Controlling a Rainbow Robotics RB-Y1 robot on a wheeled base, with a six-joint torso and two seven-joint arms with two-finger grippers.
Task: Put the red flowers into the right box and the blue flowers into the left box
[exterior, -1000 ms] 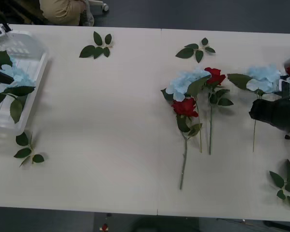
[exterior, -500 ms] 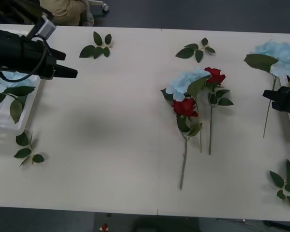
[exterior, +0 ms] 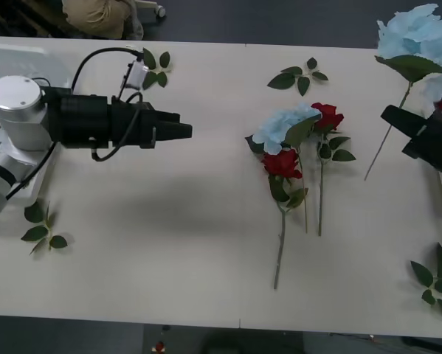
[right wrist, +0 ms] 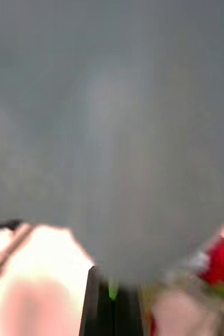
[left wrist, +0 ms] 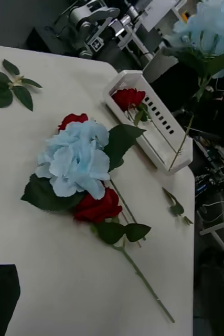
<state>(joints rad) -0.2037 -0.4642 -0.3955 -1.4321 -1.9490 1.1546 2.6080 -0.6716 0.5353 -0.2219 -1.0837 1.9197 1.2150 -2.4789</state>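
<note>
Right gripper (exterior: pixel 398 122) is pinching a blue hydrangea (exterior: pixel 416 33) by its stem, lifting it clear, probably for transfer toward the left box (exterior: pixel 29 59). Left gripper (exterior: pixel 178 131) is hovering mid-table, fingers wide open, pointing at the remaining blue hydrangea cluster (exterior: pixel 280 127) and red roses (exterior: pixel 282 164). Right box (left wrist: pixel 159 142) is holding one red rose (left wrist: pixel 126 97).

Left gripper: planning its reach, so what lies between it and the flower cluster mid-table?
In the front view, bare table separates the left gripper from the cluster.
</note>
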